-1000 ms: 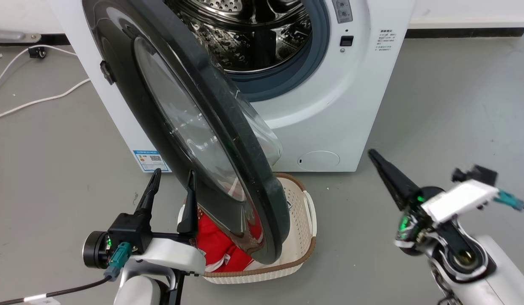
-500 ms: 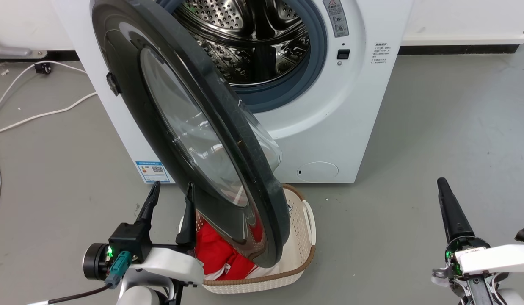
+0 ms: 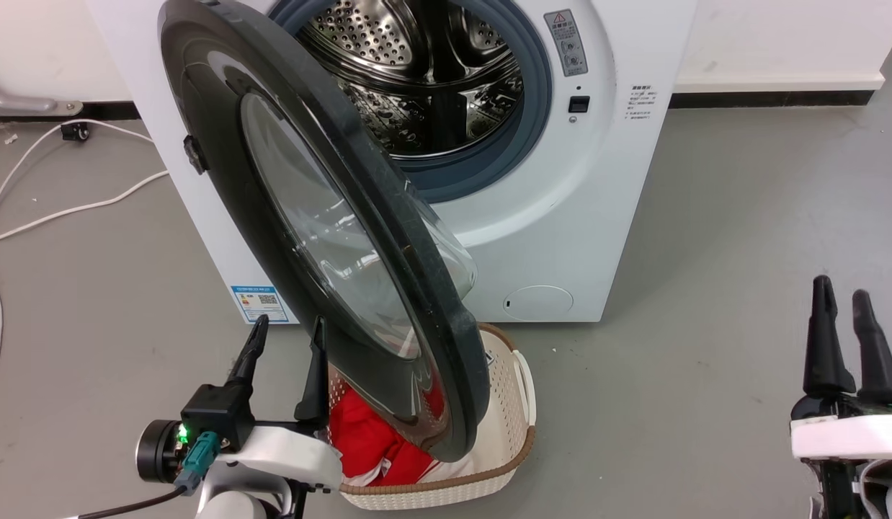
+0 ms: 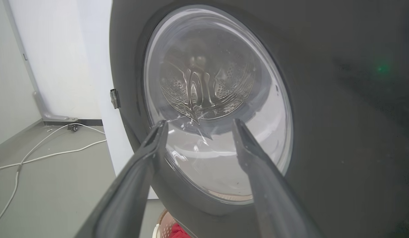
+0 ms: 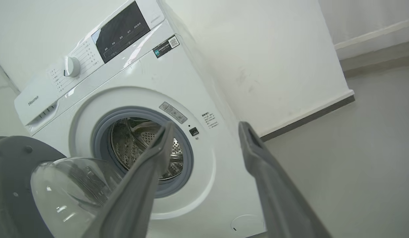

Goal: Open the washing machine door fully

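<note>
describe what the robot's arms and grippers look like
Both the left gripper and right gripper have two long, tapering dark fingers on black bases, with white wrist shells behind. The left wrist carries a green light, a teal connector with a black cable.

The big white boxy front-loading washing machine (image 3: pixel 561 216) stands on the smooth grey floor (image 3: pixel 705 216), with the white wall (image 3: pixel 777 36) behind it. Its large round glossy black door (image 3: pixel 223 180) with the glass bowl hangs out from the left of the drum mouth. The door's lower edge is above the white perforated plastic basket (image 3: pixel 522 404). The basket sits on the floor in front of the machine with red cloth (image 3: pixel 367 440) in it. The left gripper (image 3: pixel 290 324) is just beside the door's outer face, and the right gripper (image 3: pixel 841 288) is well apart to the right. White cables (image 3: pixel 57 213) lie on the floor left of the machine.
</note>
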You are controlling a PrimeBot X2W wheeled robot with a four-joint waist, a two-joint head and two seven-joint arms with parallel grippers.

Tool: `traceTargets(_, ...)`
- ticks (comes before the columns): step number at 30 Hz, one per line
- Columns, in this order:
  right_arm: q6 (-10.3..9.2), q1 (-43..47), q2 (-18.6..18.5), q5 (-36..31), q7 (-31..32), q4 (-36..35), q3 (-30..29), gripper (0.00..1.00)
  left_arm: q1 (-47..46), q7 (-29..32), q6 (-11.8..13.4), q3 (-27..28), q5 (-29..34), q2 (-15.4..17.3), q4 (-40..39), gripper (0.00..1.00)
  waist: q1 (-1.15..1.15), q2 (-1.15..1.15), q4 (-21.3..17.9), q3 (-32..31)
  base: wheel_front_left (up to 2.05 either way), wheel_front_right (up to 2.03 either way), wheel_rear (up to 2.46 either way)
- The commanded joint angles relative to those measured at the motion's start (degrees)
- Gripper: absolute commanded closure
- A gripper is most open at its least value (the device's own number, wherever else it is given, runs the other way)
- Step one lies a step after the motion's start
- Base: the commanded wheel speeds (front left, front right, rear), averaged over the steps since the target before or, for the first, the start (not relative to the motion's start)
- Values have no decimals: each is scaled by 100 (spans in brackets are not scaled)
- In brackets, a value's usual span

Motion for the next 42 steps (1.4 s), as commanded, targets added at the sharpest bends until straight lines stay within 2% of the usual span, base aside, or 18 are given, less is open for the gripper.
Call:
traceTargets(1,-2,112,75,-478,-8,-139,-40,0,63,-15,-2,33,37,-1,-12,0,0,0,-6,-10,0,0,0)
traceTargets(5,-2,230,179,-1691,-9,-443,50,0,77,-15,-17,101,61,-1,-33,0,0,0,-17,-35,0,0,0)
traceTargets(8,-2,348,241,-2362,67,-594,211,0,93,-15,-23,136,87,-1,-38,0,0,0,-20,-55,0,0,0)
traceTargets(13,-2,587,335,-2966,232,-662,426,0,114,-15,-33,152,107,-1,-41,0,0,0,-17,-86,0,0,0)
traceTargets(26,-2,767,487,-3545,250,-337,191,0,148,-15,-70,153,201,-1,9,0,0,0,-42,-81,0,0,0)
traceTargets(42,-2,621,561,-3564,195,-245,152,0,140,-15,-80,174,253,-1,48,0,0,0,-46,-54,0,0,0)
